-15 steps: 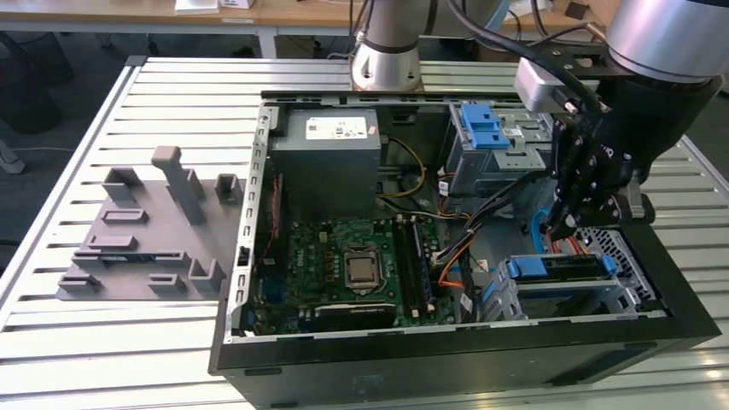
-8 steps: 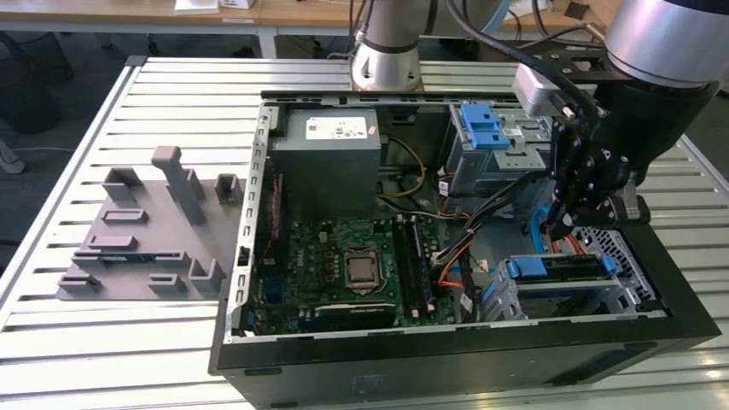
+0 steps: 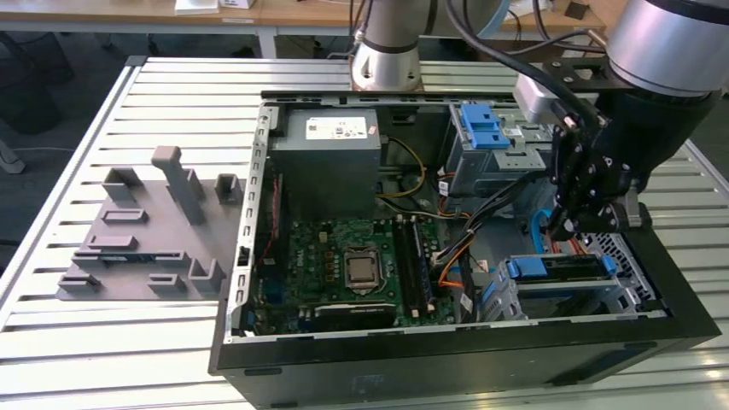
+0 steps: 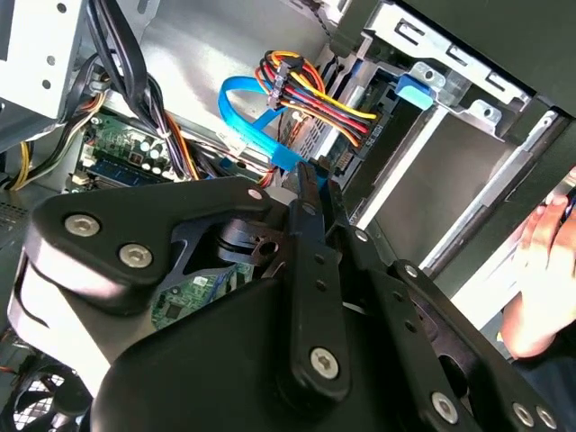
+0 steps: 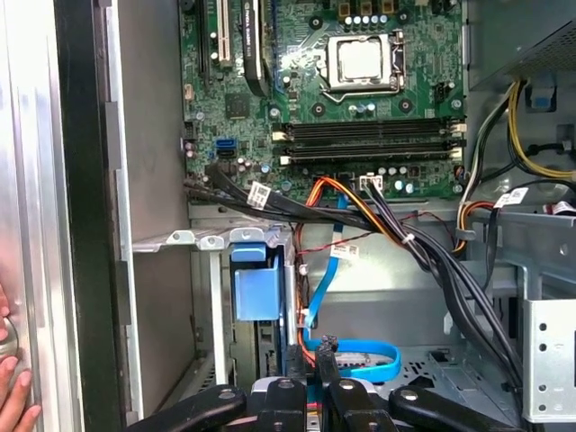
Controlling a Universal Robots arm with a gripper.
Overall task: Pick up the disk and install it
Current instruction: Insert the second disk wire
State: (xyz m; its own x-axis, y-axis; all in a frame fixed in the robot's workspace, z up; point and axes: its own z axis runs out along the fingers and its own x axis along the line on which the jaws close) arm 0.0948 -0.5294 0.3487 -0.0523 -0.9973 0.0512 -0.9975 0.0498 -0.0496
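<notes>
The disk [image 3: 558, 267], edged by its blue bracket, lies in the metal drive cage [image 3: 624, 301] at the front corner of the open computer case, on the exterior view's right. In the first wrist view its blue bracket [image 5: 252, 288] stands in the cage slot. The second wrist view shows the blue tab [image 4: 414, 90] at the cage mouth. My black gripper [image 3: 566, 229] hangs just above the cage, apart from the disk. Its fingertips [image 5: 326, 349] are pressed close together with a blue flat cable between them, as both wrist views show; my gripper [image 4: 310, 178] points at the cables beside the cage.
A blue flat cable [image 5: 360, 362] and orange-yellow wire bundles [image 4: 310, 85] crowd the space under the fingers. The motherboard [image 3: 353, 265] and grey power supply box [image 3: 330, 162] fill the case. A grey slotted tray [image 3: 148, 231] lies on the slatted table. A person's hand [image 4: 544, 270] rests outside the case wall.
</notes>
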